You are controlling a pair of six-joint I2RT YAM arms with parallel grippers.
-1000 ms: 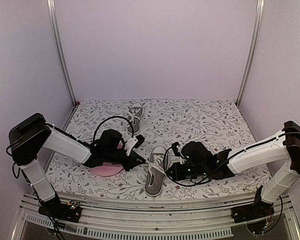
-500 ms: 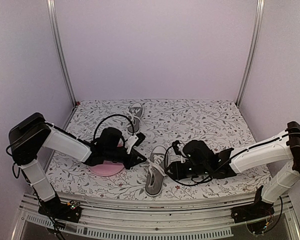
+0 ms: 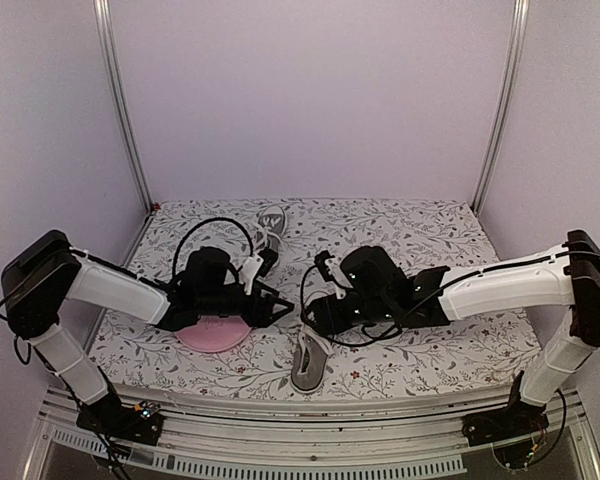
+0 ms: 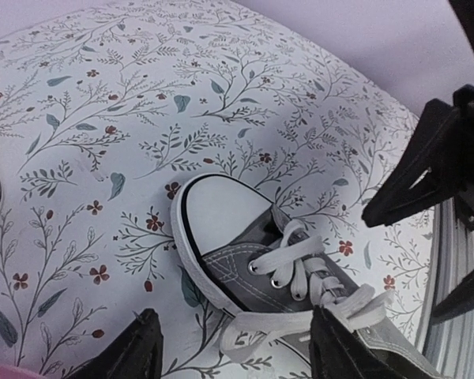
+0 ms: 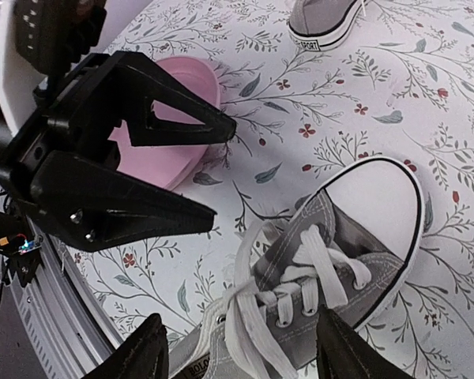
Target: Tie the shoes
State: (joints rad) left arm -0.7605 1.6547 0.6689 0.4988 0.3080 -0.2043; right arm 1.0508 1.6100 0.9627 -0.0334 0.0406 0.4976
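Table: floral-patterned top (image 3: 420,240) carrying both shoes and a plate.
Arms: left arm (image 3: 110,290) and right arm (image 3: 500,285) both reach inward and low, meeting near the middle of the table.
Pink plate: round (image 3: 212,338), lying under the left wrist, just left of the near shoe.
Near shoe: grey canvas with a white toe cap (image 5: 355,213), at the front middle of the table, directly below the two grippers.
Far shoe: the second one (image 3: 271,222), near the back edge, well apart from both grippers and untouched.
Left gripper: jaws wide, holding nothing (image 4: 235,314) — poised over the near shoe's lace area.
Right gripper: jaws wide too, empty (image 5: 243,320), facing the left one across the same shoe.
Laces: white (image 4: 300,268), threaded through the eyelets and gathered in a loose bunch at the throat, with ends trailing onto the cloth; no finished bow shows, and I cannot tell how tight the crossing is.
Step in hand: probably between grips on the near shoe's laces, early in its knot.
Next move calls for: each gripper picking out one loose strand — thin, limp and lying close together — and closing on it alone, without dragging the light shoe.
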